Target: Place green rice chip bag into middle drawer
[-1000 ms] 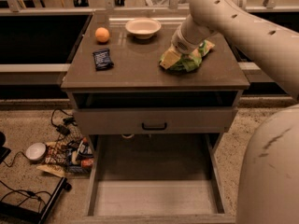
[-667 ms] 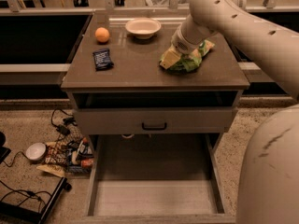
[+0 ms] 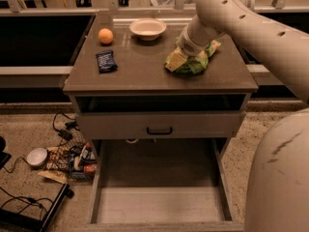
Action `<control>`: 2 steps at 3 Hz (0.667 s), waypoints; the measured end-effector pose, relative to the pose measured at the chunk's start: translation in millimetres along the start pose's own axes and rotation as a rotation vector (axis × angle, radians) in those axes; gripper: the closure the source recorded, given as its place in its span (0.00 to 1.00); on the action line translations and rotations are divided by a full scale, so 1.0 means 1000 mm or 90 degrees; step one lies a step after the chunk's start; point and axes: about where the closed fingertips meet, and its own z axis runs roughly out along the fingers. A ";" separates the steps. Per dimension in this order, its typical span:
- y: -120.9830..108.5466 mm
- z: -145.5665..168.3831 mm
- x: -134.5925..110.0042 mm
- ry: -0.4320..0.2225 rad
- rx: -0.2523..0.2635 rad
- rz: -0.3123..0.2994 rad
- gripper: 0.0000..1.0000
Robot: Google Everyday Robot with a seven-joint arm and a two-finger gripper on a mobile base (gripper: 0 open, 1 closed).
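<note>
Glossy green rice chip bag [image 3: 199,64] under gripper [image 3: 183,56]; grey cabinet top [image 3: 140,69].

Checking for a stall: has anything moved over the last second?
Nothing visibly changed. The pincer is still down on the green rice chip bag at the right rear of the cabinet top, and the middle drawer stays pulled out.

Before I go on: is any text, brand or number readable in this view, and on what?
Nothing can be read here.
Green rice chip bag, under the gripper at the right rear of the cabinet top: print too blurred to read.
Dark blue packet: pale marks, unreadable.
Floor clutter, left of the cabinet: too small to read.
</note>
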 end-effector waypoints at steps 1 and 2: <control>-0.005 -0.059 -0.007 -0.062 0.023 -0.021 1.00; -0.019 -0.178 -0.021 -0.175 0.064 -0.057 1.00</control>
